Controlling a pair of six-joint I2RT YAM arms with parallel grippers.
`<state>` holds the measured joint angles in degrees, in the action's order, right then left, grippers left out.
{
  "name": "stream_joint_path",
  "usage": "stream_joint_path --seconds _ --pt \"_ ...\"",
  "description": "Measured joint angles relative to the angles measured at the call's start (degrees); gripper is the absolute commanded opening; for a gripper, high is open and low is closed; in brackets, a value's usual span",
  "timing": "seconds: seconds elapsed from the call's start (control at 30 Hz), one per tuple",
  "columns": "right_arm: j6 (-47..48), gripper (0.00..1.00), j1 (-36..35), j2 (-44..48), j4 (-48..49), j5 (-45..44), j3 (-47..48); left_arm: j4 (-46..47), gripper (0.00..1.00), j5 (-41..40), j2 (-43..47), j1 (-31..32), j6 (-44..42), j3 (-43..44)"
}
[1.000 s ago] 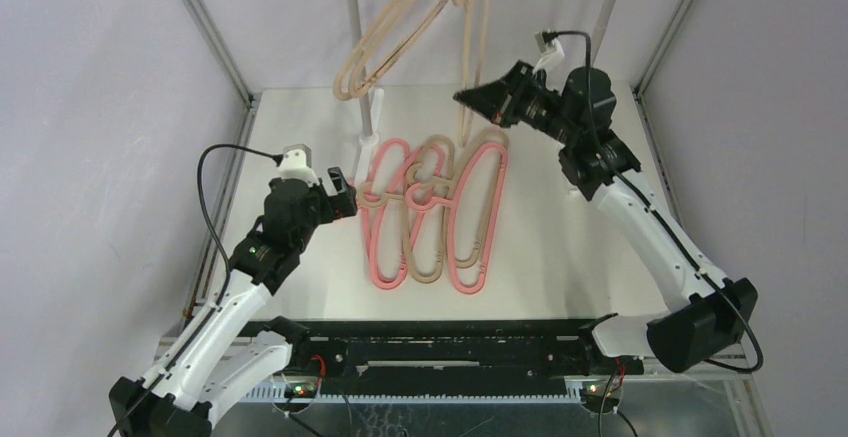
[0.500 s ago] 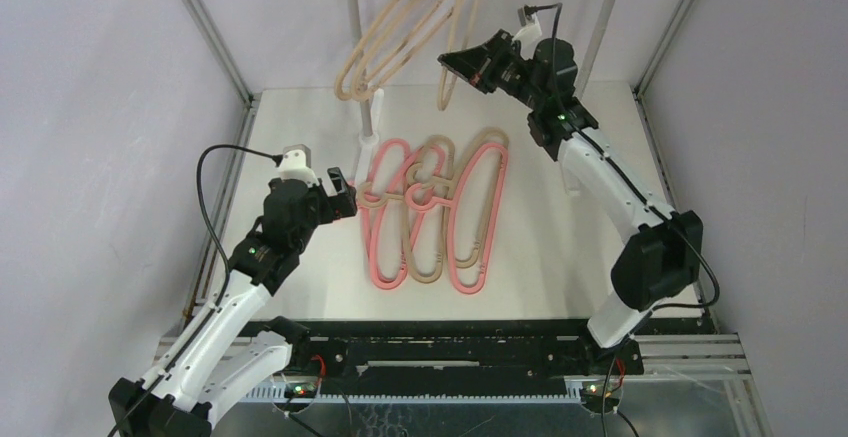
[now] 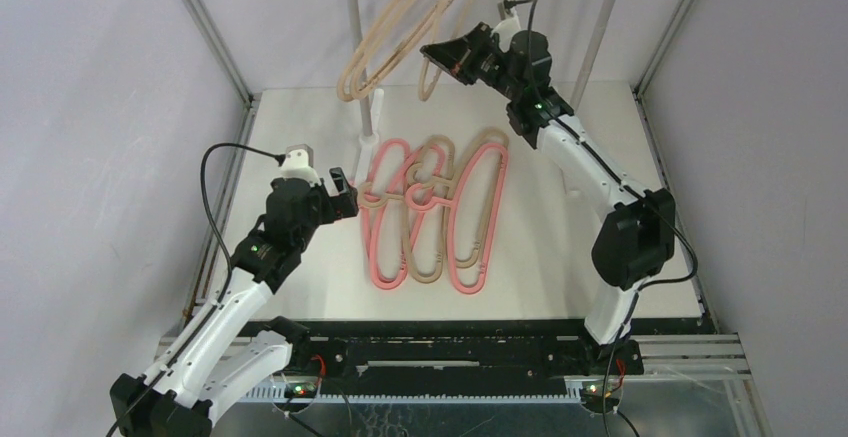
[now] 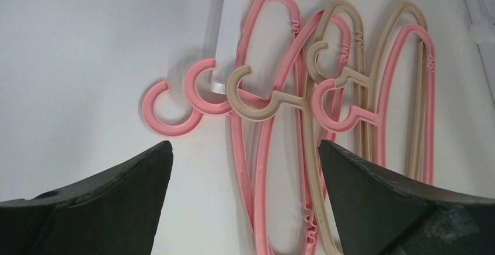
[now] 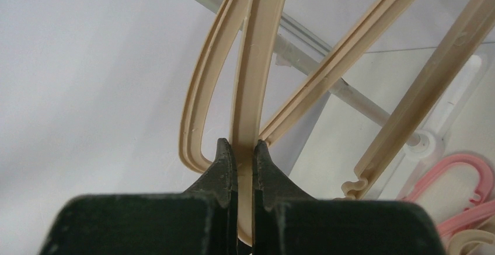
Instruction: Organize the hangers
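— Which step are they on, would you say?

— Nearest us, at the lower left of the overhead view, the left hand [image 3: 347, 195] hovers with its fingers apart, holding nothing. It's just beside the hooks of the pink and beige hangers [image 3: 440, 217], several of them lying overlapped mid-frame on the bench [image 3: 570, 247].

— And the other arm?

— Farther back, at top centre, the right hand [image 3: 432, 54] is clamped on the thin edge of a beige hanger [image 5: 248, 80]. It holds it up off the bench, next to the beige hangers [image 3: 385, 47] dangling between the grey poles [image 3: 352, 17].

— So it's hanging that one?

— I'd judge so. This looks like the carry-to-rack step, with most of the pile left to do. Next the hook has to seat over the rail, and only then should the hand let go. The top of the frame cuts off there, so I can't tell whether the hook has caught.
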<state>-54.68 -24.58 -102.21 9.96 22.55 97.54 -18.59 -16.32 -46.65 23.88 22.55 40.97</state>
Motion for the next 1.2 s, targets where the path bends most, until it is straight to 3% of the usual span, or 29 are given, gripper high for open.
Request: stream_joint_path --seconds 0.2,0.47,0.63,0.77,0.97,1.2 --pt "-0.39 0.01 -1.22 -2.91 0.76 0.02 1.11 -0.04 0.99 -0.02 0.04 0.0 0.0 -1.25" --pt "-1.7 0.37 -1.29 -3.06 1.88 0.31 0.66 -0.07 1.0 -0.02 0.04 0.0 0.0 -1.86" --pt "-0.76 0.53 -1.27 -2.62 0.44 0.17 -1.01 -0.07 0.99 -0.02 0.02 0.0 0.0 -1.86" --pt "0.39 0.59 -1.09 -0.79 -1.27 -0.7 -4.31 -0.07 1.0 -0.02 -0.09 0.0 0.0 -1.86" --pt "3.45 0.71 -0.96 6.71 -3.54 -2.05 -11.23 -0.07 1.0 -0.02 -0.22 0.0 0.0 -1.86" --pt "10.64 0.95 -0.9 22.38 -7.41 -5.86 -18.21 -0.07 0.99 -0.04 -0.92 0.0 -0.02 -1.86"
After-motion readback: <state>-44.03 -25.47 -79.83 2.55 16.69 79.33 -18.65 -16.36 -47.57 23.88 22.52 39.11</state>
